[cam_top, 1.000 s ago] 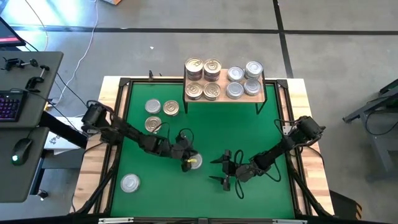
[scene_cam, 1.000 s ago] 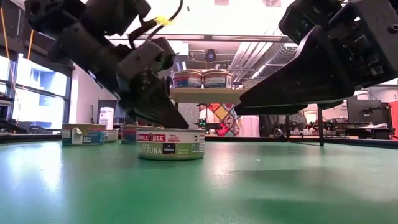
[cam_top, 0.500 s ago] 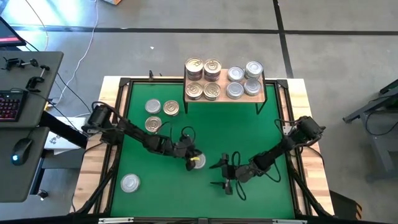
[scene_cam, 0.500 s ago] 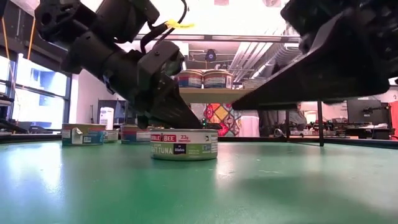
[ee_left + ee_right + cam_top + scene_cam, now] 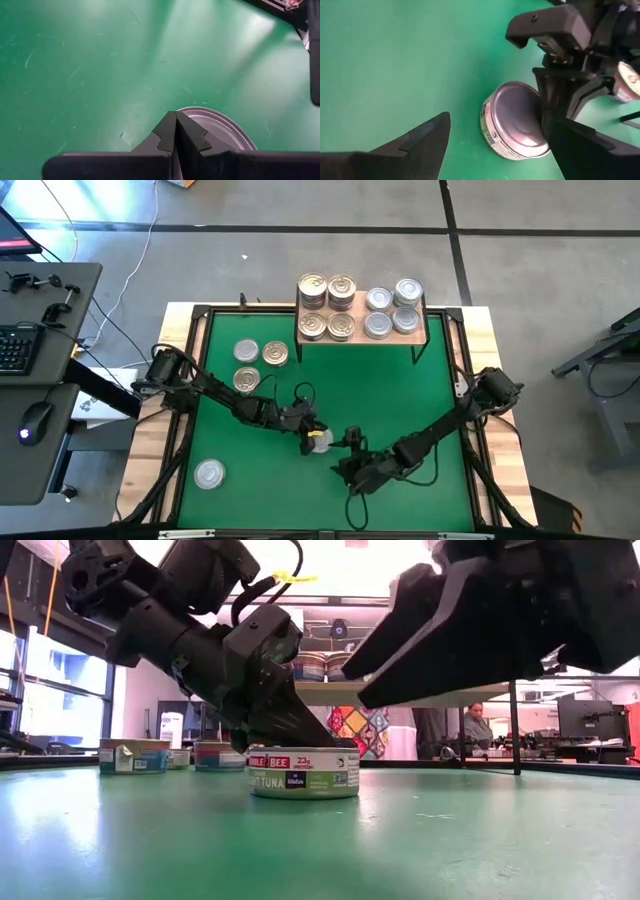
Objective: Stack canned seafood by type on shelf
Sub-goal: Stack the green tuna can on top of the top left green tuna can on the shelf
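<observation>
I have the left pincer (image 5: 308, 437) down on the green mat (image 5: 400, 395) near the middle of the table, its fingers pressed together with no gap in the left wrist view, the tips resting against the rim of a silver-lidded tuna tin (image 5: 319, 440). It is nudging the tin, not holding it. The right pincer (image 5: 352, 457) sits just beside the same tin on its far side, fingers spread wide, with the tin lying in the mouth between them in the right wrist view.

The shelf (image 5: 362, 340) stands at the back edge of the mat, well apart from this tin. It carries gold-lidded tins (image 5: 327, 307) on its left half and silver-lidded tins (image 5: 392, 310) on its right. Three more tins (image 5: 258, 364) wait on the mat at the left and one silver tin (image 5: 209, 474) sits near the front left corner.

My worry from here is the crowding. Both arms are working one small tin, and the left fingers (image 5: 555, 95) stand right where the right pincer would close. If I squeeze now, I judge I could pinch the left fingers along with the tin, or knock the tin sideways out of the gap. The tin is low and flat, so a grip taken too high may slide off its lid. I would want the left arm clear before closing.
</observation>
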